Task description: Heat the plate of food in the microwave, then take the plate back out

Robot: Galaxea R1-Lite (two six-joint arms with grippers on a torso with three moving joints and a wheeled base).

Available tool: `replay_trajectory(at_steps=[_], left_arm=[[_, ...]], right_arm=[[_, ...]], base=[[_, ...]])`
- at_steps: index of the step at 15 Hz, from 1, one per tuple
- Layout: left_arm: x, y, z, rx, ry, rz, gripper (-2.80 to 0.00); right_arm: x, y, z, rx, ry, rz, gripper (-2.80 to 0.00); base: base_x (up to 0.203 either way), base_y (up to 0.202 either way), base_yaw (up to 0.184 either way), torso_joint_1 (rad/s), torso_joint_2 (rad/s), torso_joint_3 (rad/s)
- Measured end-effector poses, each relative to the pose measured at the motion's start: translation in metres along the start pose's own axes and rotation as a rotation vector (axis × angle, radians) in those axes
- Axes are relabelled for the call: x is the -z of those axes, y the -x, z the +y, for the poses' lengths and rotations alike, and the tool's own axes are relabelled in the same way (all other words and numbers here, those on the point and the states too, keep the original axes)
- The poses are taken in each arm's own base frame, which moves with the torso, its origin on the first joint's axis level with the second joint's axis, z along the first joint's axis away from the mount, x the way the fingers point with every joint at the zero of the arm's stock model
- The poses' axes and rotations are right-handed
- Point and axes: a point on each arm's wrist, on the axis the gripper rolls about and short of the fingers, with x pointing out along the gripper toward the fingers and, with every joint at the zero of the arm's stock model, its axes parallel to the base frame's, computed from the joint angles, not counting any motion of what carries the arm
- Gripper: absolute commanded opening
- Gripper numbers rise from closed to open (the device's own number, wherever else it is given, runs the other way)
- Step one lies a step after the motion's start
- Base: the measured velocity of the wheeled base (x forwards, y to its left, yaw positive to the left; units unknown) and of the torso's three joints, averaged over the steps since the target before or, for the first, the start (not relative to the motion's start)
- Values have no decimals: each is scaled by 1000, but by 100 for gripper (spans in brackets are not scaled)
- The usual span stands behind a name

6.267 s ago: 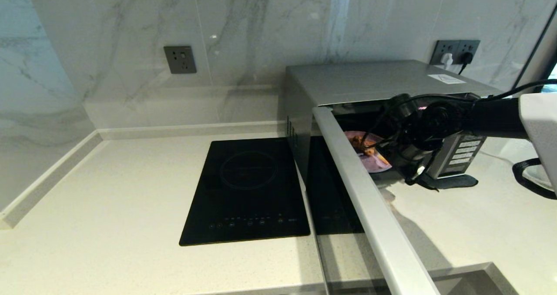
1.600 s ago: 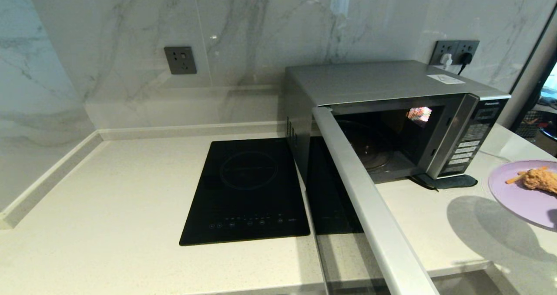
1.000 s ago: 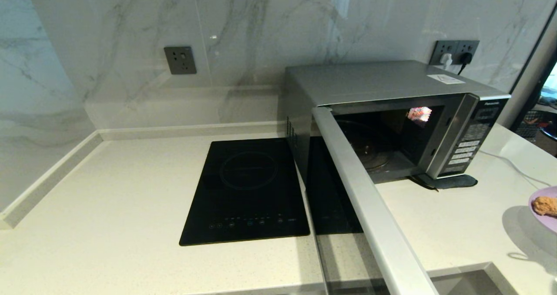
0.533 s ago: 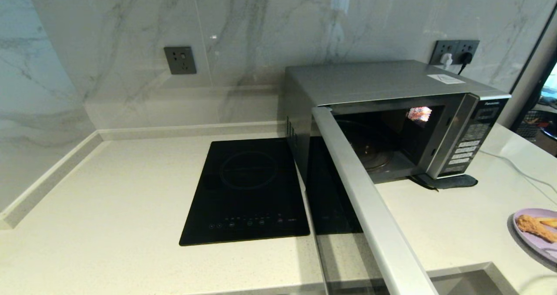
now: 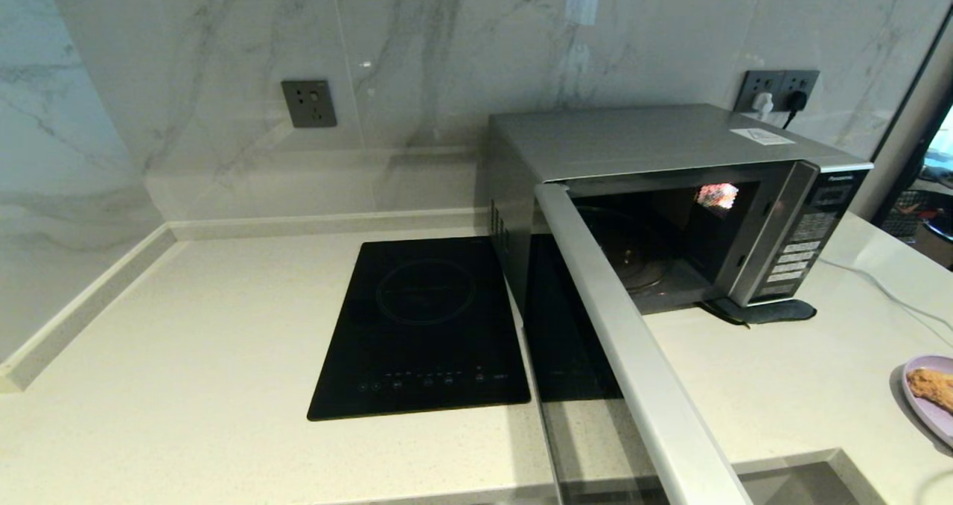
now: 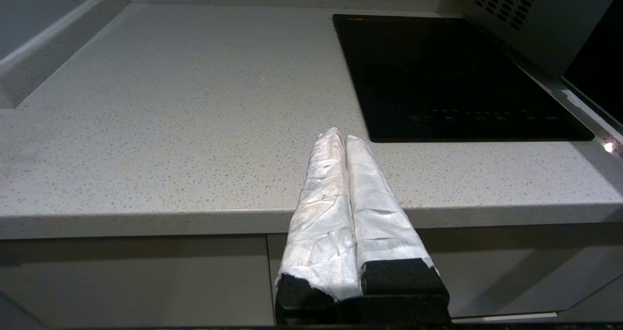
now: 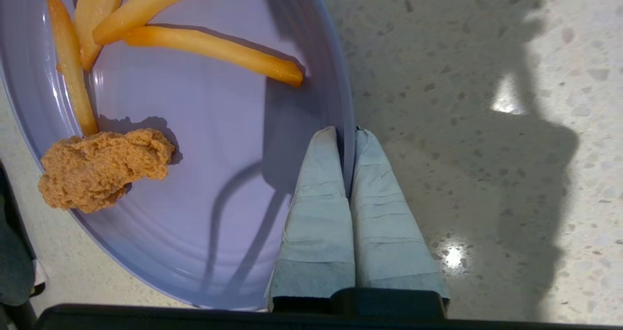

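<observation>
One plate of food (image 7: 204,140) with fries, right hand (image 7: 344,134) pinching its rim, microwave (image 5: 670,192) seemingly empty.

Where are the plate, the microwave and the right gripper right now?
plate (image 7: 204,125): right wrist view, bare lilac middle beside the fried piece.
microwave (image 5: 640,136): head view, silver top panel; its door stands open.
right gripper (image 7: 346,135): right wrist view, wrapped fingertips pinching the plate's rim.

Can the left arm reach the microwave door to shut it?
Probably yes. The left gripper hangs shut at the counter's front edge beside the induction hob, and nothing stands between it and the open microwave door. The right gripper holds the plate of food.
</observation>
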Motion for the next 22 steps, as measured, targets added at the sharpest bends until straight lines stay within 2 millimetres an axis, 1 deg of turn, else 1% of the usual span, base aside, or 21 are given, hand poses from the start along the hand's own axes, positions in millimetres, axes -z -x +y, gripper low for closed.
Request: replay_trajectory(at_steps=[1,2,10,12,14,16,17,20,22], left_arm=[[0,0,0,0,0,0,-280],[0,0,0,0,0,0,-280],[0,0,0,0,0,0,-280],[0,0,0,0,0,0,-280],[0,0,0,0,0,0,-280],[0,0,0,0,0,0,-280],[0,0,0,0,0,0,-280],[0,0,0,0,0,0,-280],[0,0,0,0,0,0,-280]], right_arm=[[0,-1,-1,3,-2,1,-280],[0,-1,-2,6,-1,2,0],[-4,5,-6,11,-6,-17,0],[-5,8,-7,10,-10,-23,0],[-6,15,-7,6,-14,-35,0],[-8,30,-3,-16,-4,-77,0],[-10,41,1,-32,5,-109,0],[-12,85,16,-97,55,-229,0],[-7,119,29,-168,130,-303,0]], base=[[0,0,0,0,0,0],[0,0,0,0,0,0],[0,0,0,0,0,0],[0,0,0,0,0,0],[0,0,0,0,0,0],[0,0,0,0,0,0],[0,0,0,0,0,0],[0,0,0,0,0,0],[0,0,0,0,0,0]])
